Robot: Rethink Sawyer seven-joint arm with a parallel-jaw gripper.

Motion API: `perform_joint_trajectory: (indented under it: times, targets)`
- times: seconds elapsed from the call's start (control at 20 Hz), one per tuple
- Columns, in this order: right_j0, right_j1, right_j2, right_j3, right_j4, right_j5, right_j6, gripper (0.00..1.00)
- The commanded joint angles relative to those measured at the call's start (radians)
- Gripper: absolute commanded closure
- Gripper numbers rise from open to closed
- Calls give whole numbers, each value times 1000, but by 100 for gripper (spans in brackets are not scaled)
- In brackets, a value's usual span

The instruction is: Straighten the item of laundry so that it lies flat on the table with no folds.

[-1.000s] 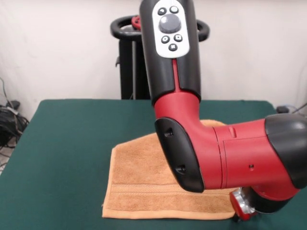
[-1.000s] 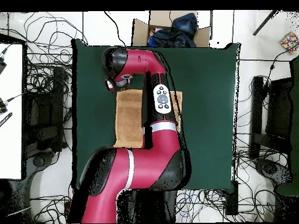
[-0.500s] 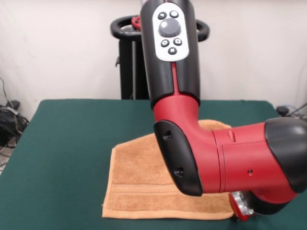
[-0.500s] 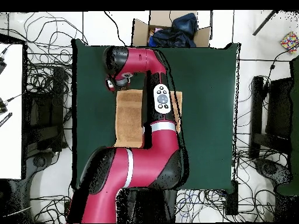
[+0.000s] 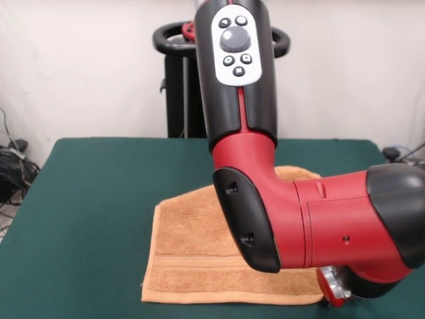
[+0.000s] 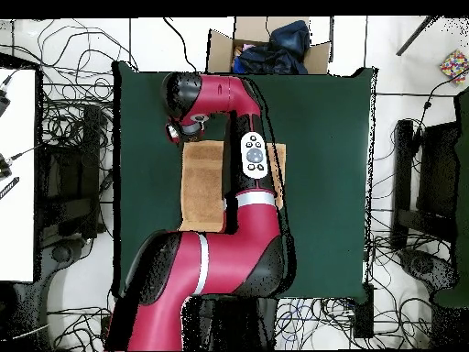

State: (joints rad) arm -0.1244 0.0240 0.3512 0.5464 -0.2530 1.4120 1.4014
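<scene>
Towel (image 5: 192,256) spread on the green table (image 5: 99,199), largely covered by the arm (image 5: 299,219).
Overhead, the gripper (image 6: 176,134) is seen beside the towel's corner; its finger state cannot be told. Little has moved since earlier.

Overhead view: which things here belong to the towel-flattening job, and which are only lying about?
Belong to the job:
- orange-tan towel
- green table
- robot arm

Only lying about:
- cardboard box with dark cloth, beyond the table
- cables on the floor
- colourful object, at the edge
</scene>
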Motion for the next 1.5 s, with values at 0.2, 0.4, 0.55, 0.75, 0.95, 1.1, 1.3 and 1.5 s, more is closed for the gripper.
perform_joint_trajectory:
  times: [0.2, 0.4, 0.55, 0.75, 0.95, 1.1, 1.3, 1.5]
  targets:
    - [-4, 73, -68, 79, -53, 79, 105, 100]
    - [-2, 76, -69, 72, -52, 89, 104, 100]
    - [0, 78, -74, 69, -49, 90, 103, 100]
    - [1, 75, -80, 76, -46, 77, 103, 100]
    - [-22, -4, -93, 206, -38, -66, 89, 100]
    - [-47, -128, -102, 367, -33, -185, 48, 100]
    - [-68, -174, -88, 418, -24, -238, 35, 100]
    - [-96, -235, -49, 487, 4, -342, 38, 100]
